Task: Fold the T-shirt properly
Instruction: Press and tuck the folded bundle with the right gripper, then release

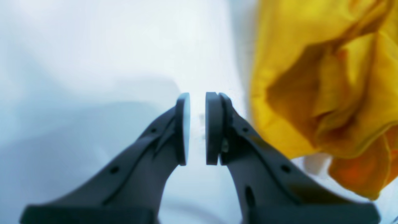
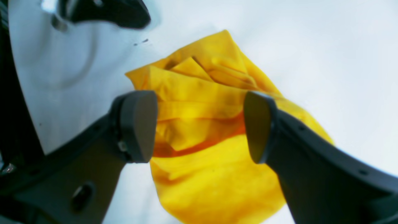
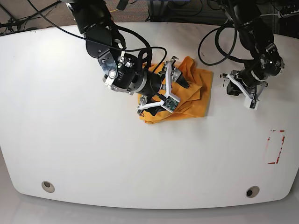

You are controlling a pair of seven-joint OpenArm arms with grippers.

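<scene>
Lying bunched beneath the spread right claw [image 2: 199, 127], T-shirt [image 2: 205, 133].

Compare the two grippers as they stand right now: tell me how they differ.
The right gripper has its fingers spread wide; the left gripper has its fingers nearly together, with only a thin gap. The right gripper sits over the crumpled T-shirt, with fabric showing between its fingers; the left gripper sits beside the T-shirt, over the bare white table, holding nothing. Both have dark fingers with flat pads.

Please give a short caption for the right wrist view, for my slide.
Open right end effector above the bunched orange-yellow T-shirt on the white table.
</scene>
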